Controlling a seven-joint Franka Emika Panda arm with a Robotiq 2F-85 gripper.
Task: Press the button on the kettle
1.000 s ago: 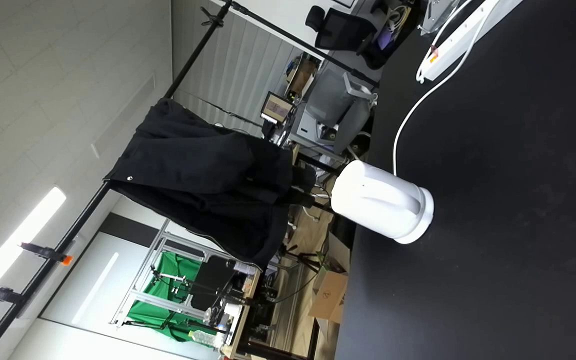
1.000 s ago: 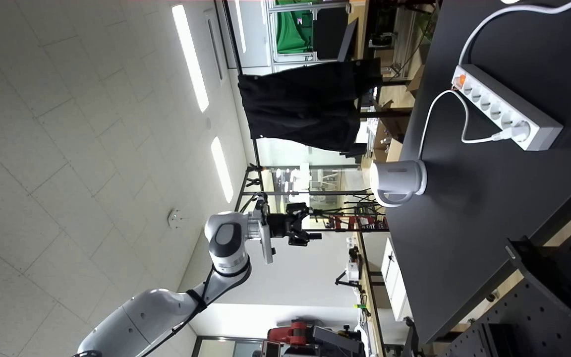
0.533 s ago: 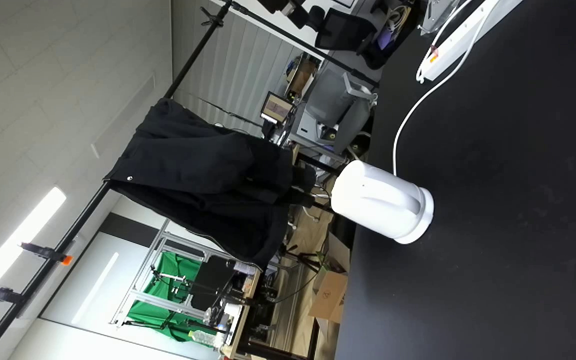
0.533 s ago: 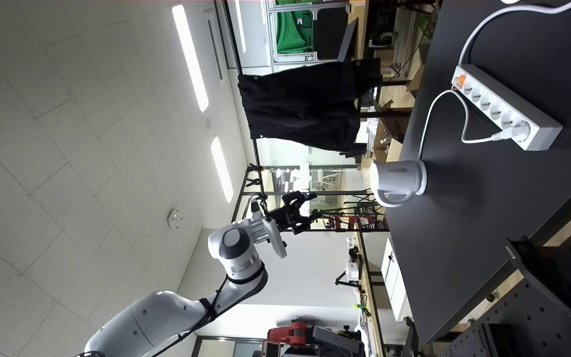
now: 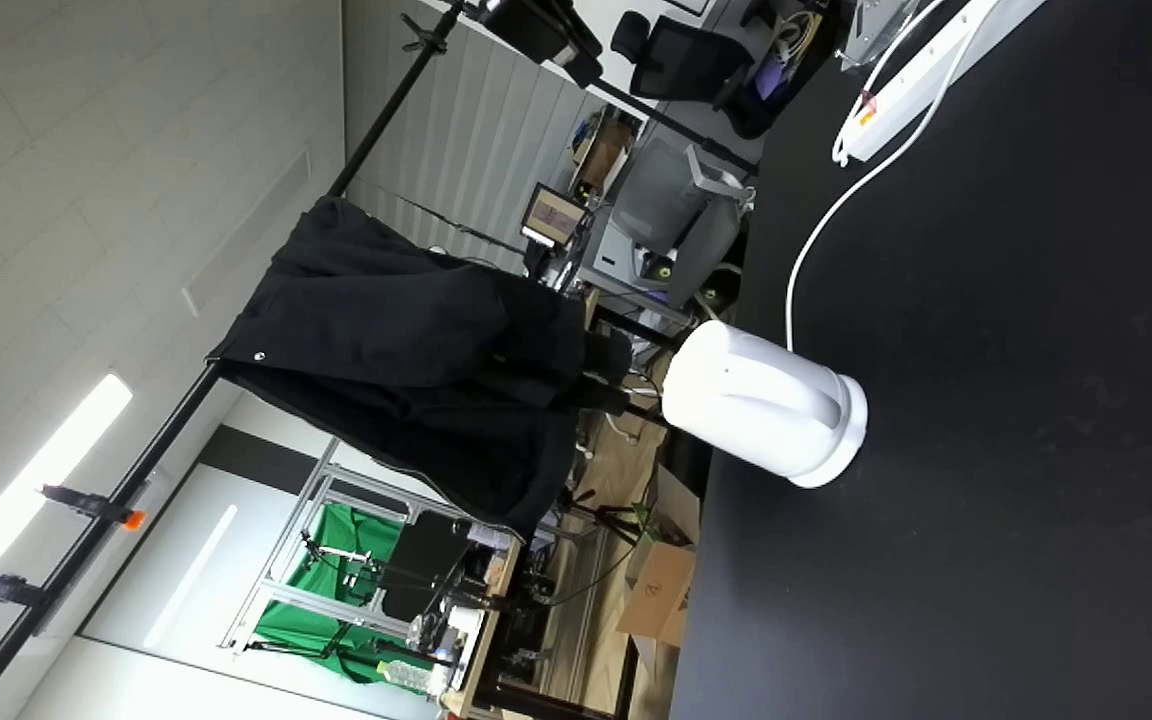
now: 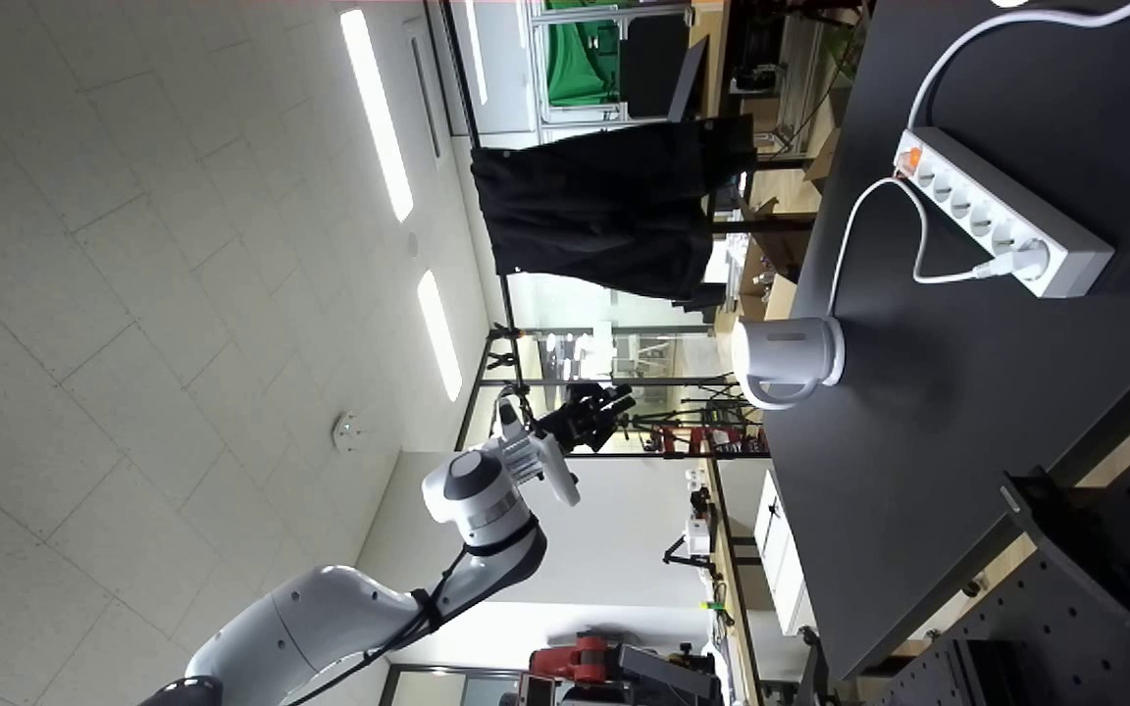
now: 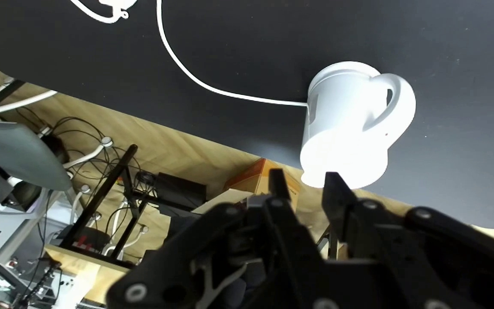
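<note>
The kettle (image 7: 347,124) stands upright on the black table (image 7: 238,38), close to its edge; in the wrist view its handle (image 7: 403,101) is to the right and its cord (image 7: 247,98) leaves to the left; the cord runs to the power strip (image 6: 1001,211), which lies on the nearer side in an exterior view; none of these has shifted over the last second. The button I cannot make out; the kettle's top is washed out by light. What has changed is me: my gripper (image 7: 305,181) has drawn its fingers (image 7: 278,184) in from a wide spread to a narrow gap with nothing held; my arm (image 6: 330,613) has swung round, so that I now show in both exterior views, well apart from the kettle. I read this as making a blunt poker; the press seems not yet begun; next I should bring the tips together and descend gently, lest I topple it.
</note>
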